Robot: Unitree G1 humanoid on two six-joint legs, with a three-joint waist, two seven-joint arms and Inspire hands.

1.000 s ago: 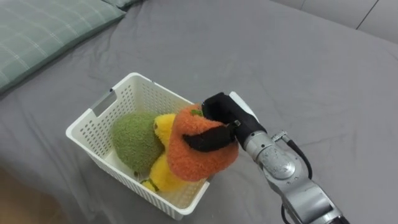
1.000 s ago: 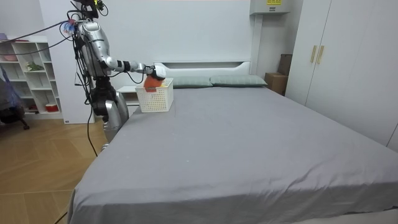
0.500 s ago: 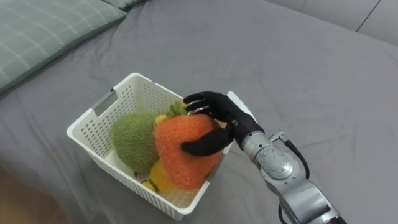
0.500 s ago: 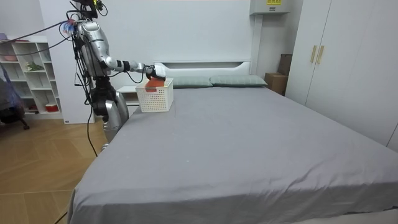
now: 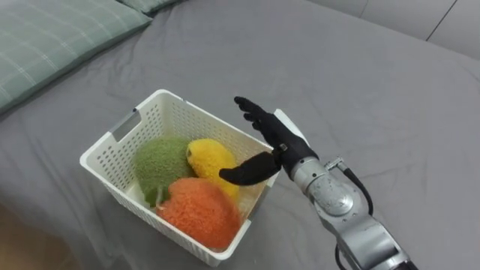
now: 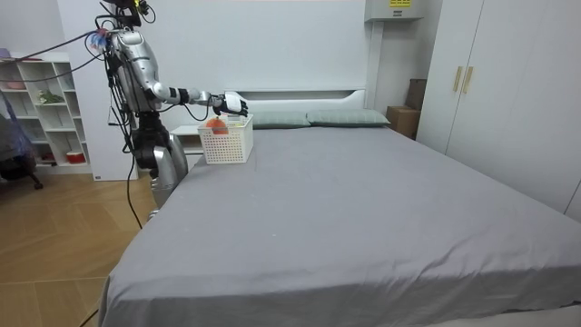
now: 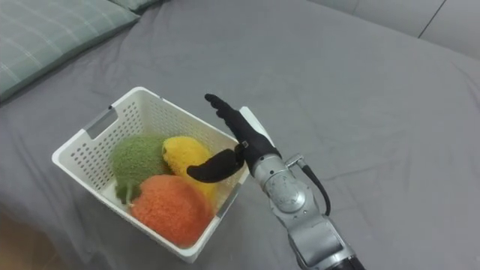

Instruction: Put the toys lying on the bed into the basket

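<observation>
A white slatted basket point(image 5: 112, 146) point(image 7: 81, 141) point(image 6: 226, 145) sits on the grey bed. Inside it lie an orange plush toy point(image 5: 199, 211) point(image 7: 169, 208), a yellow plush toy point(image 5: 214, 160) point(image 7: 186, 156) and a green plush toy point(image 5: 160, 165) point(image 7: 133, 160). My right hand point(image 5: 274, 139) point(image 7: 244, 135) point(image 6: 232, 102) hovers over the basket's right rim, open, fingers stretched out and thumb pointing toward the toys, holding nothing. The orange toy rests at the near side of the basket, below the thumb and apart from it.
A green checked pillow point(image 5: 52, 37) lies at the upper left. Grey bedsheet point(image 5: 360, 90) spreads to the right and beyond the basket. In the room view I stand at the bed's head corner next to white shelves point(image 6: 41, 113); wardrobes point(image 6: 508, 82) line the far side.
My right hand has opened and let go of the orange toy, which dropped into the basket's near side. The fingers have straightened and lifted.
</observation>
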